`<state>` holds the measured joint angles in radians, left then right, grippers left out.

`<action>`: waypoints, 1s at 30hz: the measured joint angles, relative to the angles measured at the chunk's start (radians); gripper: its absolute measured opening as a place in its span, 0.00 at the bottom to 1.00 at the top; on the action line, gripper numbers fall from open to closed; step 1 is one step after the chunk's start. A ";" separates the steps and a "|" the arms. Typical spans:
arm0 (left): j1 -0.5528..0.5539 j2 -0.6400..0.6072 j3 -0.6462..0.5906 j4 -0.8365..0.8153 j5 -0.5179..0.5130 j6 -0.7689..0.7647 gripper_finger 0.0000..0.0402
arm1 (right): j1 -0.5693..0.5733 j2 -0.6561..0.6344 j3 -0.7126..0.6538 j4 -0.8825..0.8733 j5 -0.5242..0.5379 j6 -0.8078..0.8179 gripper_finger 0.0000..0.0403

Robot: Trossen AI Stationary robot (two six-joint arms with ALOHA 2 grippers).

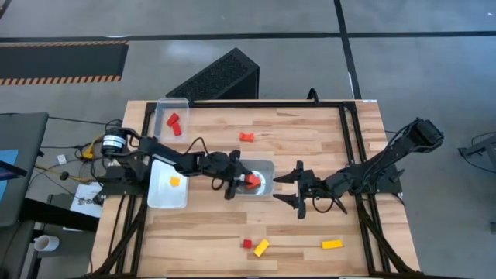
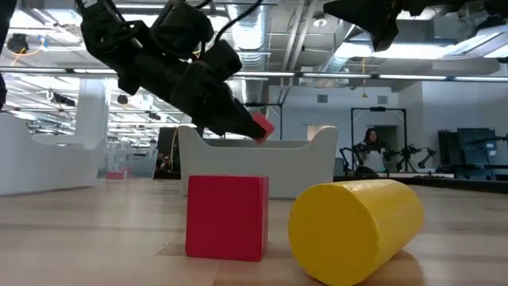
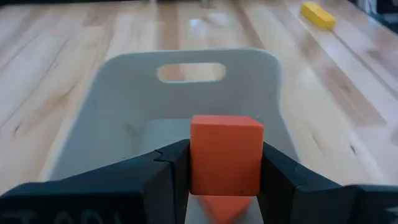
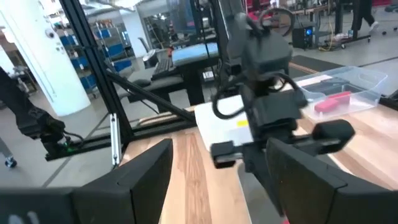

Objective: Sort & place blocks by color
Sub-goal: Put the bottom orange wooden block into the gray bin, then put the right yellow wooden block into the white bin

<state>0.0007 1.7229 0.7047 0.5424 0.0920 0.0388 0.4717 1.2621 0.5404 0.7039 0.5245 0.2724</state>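
Left wrist view: left gripper (image 3: 225, 180) clamps orange-red block (image 3: 225, 154) above middle tray (image 3: 118, 93). Release low, inside walls. Right gripper (image 1: 298, 191) spread, empty, waiting beside tray.

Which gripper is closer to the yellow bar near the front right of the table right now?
Right. The right gripper hangs open mid-table, up and inward of the yellow bar. The left gripper sits farther off over the middle tray, shut on an orange-red block.

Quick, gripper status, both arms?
Left gripper: closed on an orange-red block, above the middle tray.
Right gripper: open, empty, beside that tray.
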 joint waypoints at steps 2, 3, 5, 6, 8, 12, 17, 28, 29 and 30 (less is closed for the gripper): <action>0.017 -0.003 0.000 -0.001 0.011 -0.039 0.30 | 0.000 0.000 0.000 0.005 0.000 -0.001 0.70; 0.023 -0.009 0.000 -0.009 0.023 -0.046 0.33 | -0.002 0.000 0.000 0.005 0.000 -0.005 0.70; 0.029 -0.015 0.000 -0.003 0.035 -0.044 0.39 | -0.003 0.000 0.000 0.011 0.000 -0.009 0.70; 0.030 -0.015 0.000 -0.002 0.034 -0.038 0.43 | -0.003 0.000 0.000 0.010 0.000 -0.013 0.70; 0.033 -0.015 0.000 -0.007 0.033 -0.031 0.52 | -0.003 0.000 0.000 0.011 0.000 -0.023 0.70; 0.034 -0.017 0.000 0.002 0.014 -0.019 0.66 | -0.004 -0.028 0.000 0.002 0.000 -0.052 0.70; 0.038 -0.096 0.003 0.020 -0.035 0.046 0.72 | -0.020 -0.147 0.000 -0.080 0.003 -0.120 0.70; 0.062 -0.369 0.006 0.171 -0.017 0.138 0.73 | -0.162 -0.406 0.000 -0.528 -0.003 -0.032 0.70; 0.062 -0.381 0.006 0.186 -0.014 0.139 0.73 | -0.169 -0.419 0.000 -0.565 -0.004 -0.034 0.70; 0.062 -0.389 0.006 0.211 -0.007 0.139 0.73 | -0.173 -0.430 0.000 -0.597 -0.004 -0.034 0.70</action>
<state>0.0628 1.3343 0.7109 0.7531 0.0846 0.1782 0.2985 0.8326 0.5404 0.1072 0.5205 0.2384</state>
